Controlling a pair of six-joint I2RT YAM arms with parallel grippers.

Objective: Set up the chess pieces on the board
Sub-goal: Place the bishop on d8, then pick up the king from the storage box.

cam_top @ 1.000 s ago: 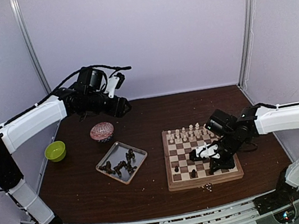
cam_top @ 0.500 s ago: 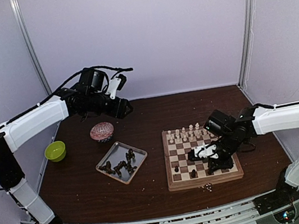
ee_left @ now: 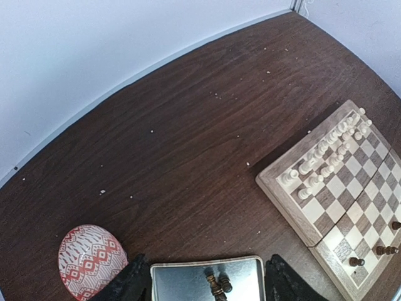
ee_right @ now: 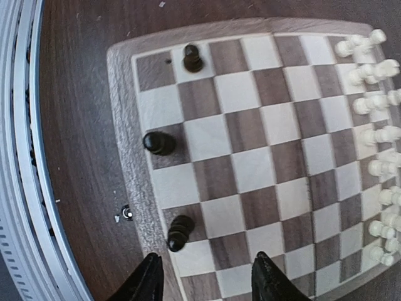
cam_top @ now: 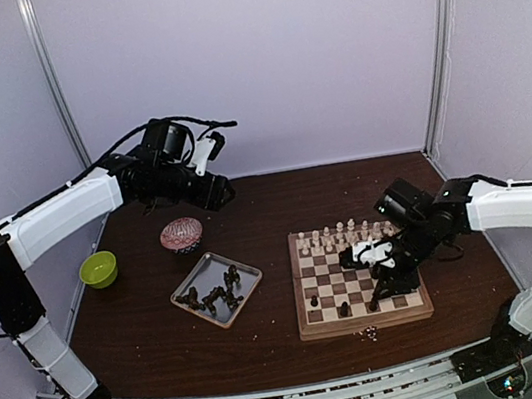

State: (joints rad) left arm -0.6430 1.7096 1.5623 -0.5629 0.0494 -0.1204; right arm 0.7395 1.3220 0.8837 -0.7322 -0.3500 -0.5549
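Observation:
The board (cam_top: pixel 367 324) lies right of centre, its rim also showing in the right wrist view (ee_right: pixel 124 94). Cream chess pieces (cam_top: pixel 333 238) fill its far rows (ee_right: pixel 376 132). Three dark pieces stand near its front edge (ee_right: pixel 180 232), (ee_right: pixel 158 143), (ee_right: pixel 192 58). My right gripper (ee_right: pixel 207 279) hangs open over the board's near right part (cam_top: pixel 382 294), holding nothing; the nearest dark piece stands just ahead of its left finger. More dark pieces (cam_top: pixel 215 296) lie in a silver tray (cam_top: pixel 241 267). My left gripper (ee_left: pixel 208 288) is open and empty, high above the tray's far edge (cam_top: pixel 219 192).
A green bowl (cam_top: pixel 99 269) sits at the left. A red-patterned bowl (cam_top: pixel 182 235) stands behind the tray (ee_left: pixel 91 260). A small metal bit (ee_right: pixel 127 214) lies on the table by the board's front edge. Pale crumbs dot the dark tabletop. Walls close in behind and at both sides.
My right gripper has opened, leaving a dark piece standing on the board's near row, and has drawn back up and to the right. The left arm has barely moved.

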